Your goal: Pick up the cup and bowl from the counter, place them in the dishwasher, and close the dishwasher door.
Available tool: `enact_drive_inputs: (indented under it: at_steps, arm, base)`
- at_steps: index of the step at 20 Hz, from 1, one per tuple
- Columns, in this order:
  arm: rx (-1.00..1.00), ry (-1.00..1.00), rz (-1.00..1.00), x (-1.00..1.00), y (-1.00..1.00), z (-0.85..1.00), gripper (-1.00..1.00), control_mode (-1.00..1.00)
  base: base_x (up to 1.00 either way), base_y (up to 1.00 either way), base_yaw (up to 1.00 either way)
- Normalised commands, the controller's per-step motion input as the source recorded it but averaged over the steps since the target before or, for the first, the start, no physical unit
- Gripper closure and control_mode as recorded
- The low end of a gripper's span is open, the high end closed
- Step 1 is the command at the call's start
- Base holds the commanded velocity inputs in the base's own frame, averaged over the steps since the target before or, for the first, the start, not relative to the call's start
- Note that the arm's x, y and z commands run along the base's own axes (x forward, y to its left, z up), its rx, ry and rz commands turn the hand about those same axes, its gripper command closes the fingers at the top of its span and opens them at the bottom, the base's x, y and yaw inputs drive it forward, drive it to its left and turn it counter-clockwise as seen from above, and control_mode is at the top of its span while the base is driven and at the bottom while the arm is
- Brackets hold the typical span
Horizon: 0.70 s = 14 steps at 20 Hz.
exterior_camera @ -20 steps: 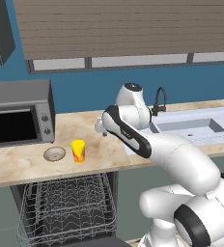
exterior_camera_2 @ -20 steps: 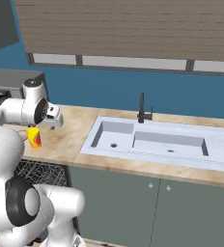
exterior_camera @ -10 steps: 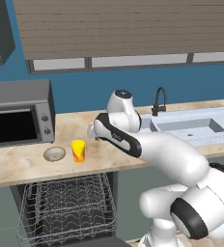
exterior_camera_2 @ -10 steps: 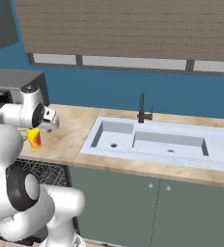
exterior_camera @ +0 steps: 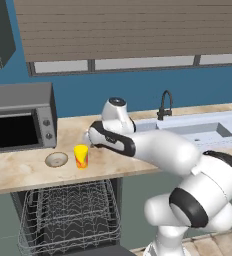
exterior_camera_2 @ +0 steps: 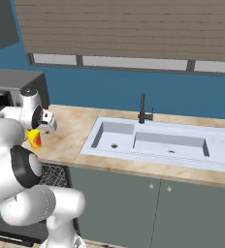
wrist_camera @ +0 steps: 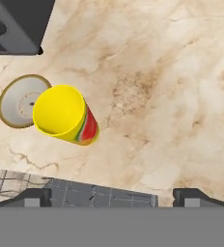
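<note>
The small yellow cylindrical cup [wrist_camera: 61,116] stands upright on the beige marble counter [wrist_camera: 157,96] beside the shallow tan bowl [wrist_camera: 17,100], left of the spread, empty two-finger gripper [wrist_camera: 111,195] hovering above.

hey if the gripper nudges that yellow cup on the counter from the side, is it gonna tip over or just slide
The cup stands upright and is taller than the low bowl beside it, so a push near its rim would probably tip it. Being cylindrical, it would likely roll once down. It looks empty, so it is probably light and may slide if pushed low on the smooth counter.
</note>
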Motion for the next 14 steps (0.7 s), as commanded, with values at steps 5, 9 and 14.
enact_drive_inputs:
  at_steps: [5, 9, 14]
  arm:
    - [0.00, 0.04, 0.00, 0.37, 0.25, -0.30, -1.00, -1.00]
    - [0.00, 0.05, 0.00, 0.38, 0.22, -0.30, -1.00, -1.00]
    - [0.00, 0.06, 0.00, 0.46, 0.22, -0.27, -1.00, -1.00]
  base:
    - [0.00, 0.00, 0.00]
    - [0.00, 0.00, 0.00]
    - [0.00, 0.00, 0.00]
